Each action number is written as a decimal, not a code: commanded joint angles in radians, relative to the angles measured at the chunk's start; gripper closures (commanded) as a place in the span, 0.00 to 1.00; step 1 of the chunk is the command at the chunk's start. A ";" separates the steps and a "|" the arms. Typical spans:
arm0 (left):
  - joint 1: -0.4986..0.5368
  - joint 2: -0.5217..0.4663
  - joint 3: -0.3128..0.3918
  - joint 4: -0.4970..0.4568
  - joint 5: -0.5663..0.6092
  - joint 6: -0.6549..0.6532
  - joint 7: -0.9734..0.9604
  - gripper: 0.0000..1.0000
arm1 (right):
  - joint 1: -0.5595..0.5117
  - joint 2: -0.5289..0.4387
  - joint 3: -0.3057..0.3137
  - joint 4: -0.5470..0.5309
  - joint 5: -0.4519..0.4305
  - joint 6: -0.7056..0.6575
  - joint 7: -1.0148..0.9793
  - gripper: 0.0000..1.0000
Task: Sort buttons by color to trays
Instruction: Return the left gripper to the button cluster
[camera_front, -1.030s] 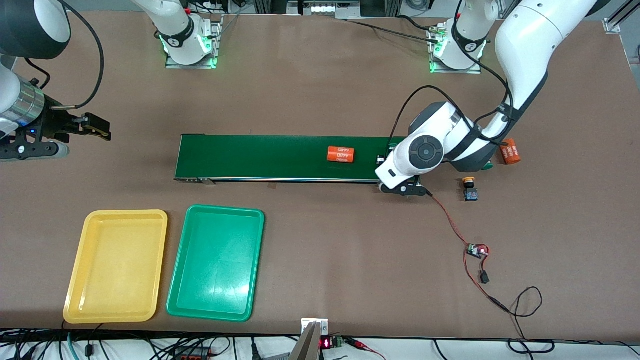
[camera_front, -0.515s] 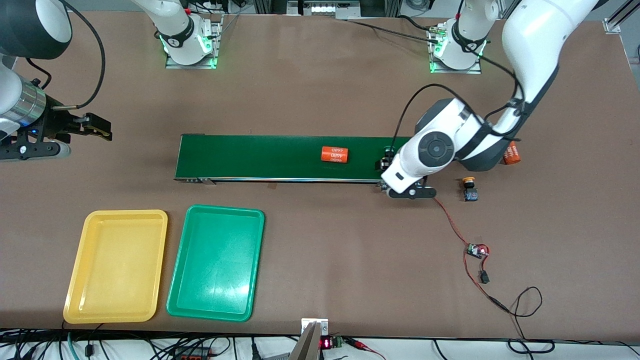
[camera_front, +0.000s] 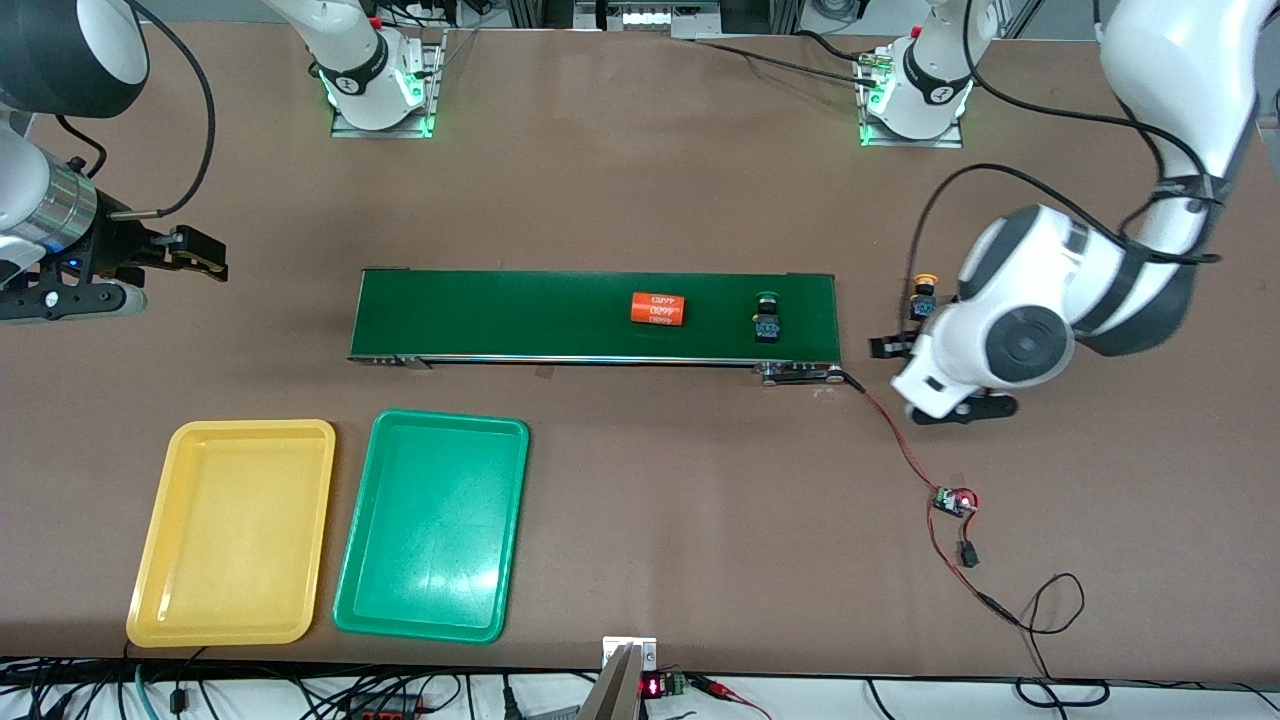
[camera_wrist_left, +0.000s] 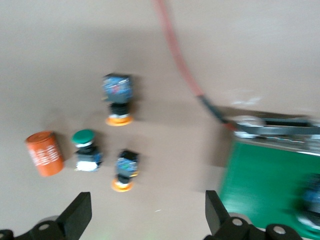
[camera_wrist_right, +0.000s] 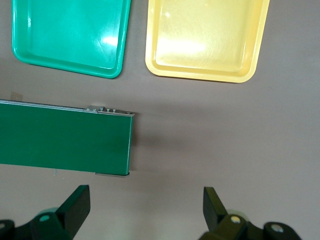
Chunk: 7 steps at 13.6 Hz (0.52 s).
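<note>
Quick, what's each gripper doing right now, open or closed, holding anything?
Left gripper: open, holding nothing, over the table by the loose buttons.
Right gripper: open, holding nothing, waiting.

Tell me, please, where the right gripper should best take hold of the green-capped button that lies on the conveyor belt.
Probably at the dark body of the green-capped button, coming from above. It appears to lie on its side on the conveyor belt, with its cap pointing toward the robots' bases, so the squarer body gives flatter sides than the round cap. The right gripper waits open near the belt's other end.
</note>
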 joint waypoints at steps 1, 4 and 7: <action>0.068 0.028 -0.009 -0.080 0.085 -0.006 0.022 0.00 | 0.000 -0.018 -0.001 -0.029 0.008 0.012 -0.012 0.00; 0.162 0.051 -0.010 -0.158 0.119 0.044 0.037 0.00 | -0.018 -0.070 0.000 -0.114 0.023 0.055 -0.010 0.00; 0.269 0.048 -0.013 -0.266 0.119 0.189 0.124 0.00 | -0.025 -0.185 0.002 -0.281 0.025 0.153 -0.009 0.00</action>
